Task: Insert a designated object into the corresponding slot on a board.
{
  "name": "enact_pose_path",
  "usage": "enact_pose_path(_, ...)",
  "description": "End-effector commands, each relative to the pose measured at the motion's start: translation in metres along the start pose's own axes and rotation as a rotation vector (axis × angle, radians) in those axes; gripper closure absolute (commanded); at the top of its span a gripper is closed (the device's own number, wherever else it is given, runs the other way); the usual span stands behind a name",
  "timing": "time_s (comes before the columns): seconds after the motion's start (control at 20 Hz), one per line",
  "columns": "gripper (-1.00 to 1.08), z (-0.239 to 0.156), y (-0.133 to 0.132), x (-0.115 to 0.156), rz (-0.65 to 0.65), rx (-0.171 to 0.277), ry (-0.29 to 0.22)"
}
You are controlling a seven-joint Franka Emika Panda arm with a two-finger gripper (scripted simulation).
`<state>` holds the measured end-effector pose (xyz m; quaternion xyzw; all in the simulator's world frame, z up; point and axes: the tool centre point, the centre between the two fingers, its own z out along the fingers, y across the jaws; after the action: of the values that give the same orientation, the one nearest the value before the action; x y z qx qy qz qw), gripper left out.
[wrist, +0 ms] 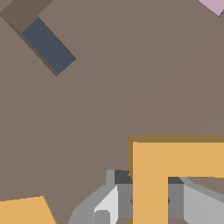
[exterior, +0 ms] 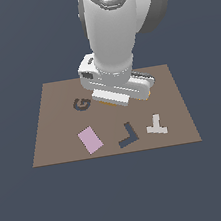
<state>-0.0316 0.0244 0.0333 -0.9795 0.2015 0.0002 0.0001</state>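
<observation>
While the gripper (wrist: 148, 205) clamps its jaws on the orange L-shaped piece (wrist: 175, 170), the navy L-shaped slot (exterior: 128, 135) sits apart on the brown board (exterior: 55, 101).

1 board (exterior: 55, 98), 1 L-slot (exterior: 127, 135), 2 orange pieces (wrist: 175, 166), 1 pink rectangle (exterior: 90, 139), 1 white T (exterior: 156, 125)

You're looking at a bare sim scene: one flat, uniform slate-blue backdrop (exterior: 6, 48) fills the exterior view on all sides. You can't make out any seam between floor and wall, so it reads as a single plane. No furniture or windows render. Light is even and diffuse, with only faint soft shading. The wrist view shows you none of this backdrop.
</observation>
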Motion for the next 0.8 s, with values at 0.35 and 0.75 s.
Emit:
enact_pose_path(0.35, 1.08, -0.001, -0.004, 0.015, -0.087, 0.0, 0.0)
enact_pose_path(0.75, 1.08, -0.003, -0.016, 0.044, -0.273, 0.0, 0.001)
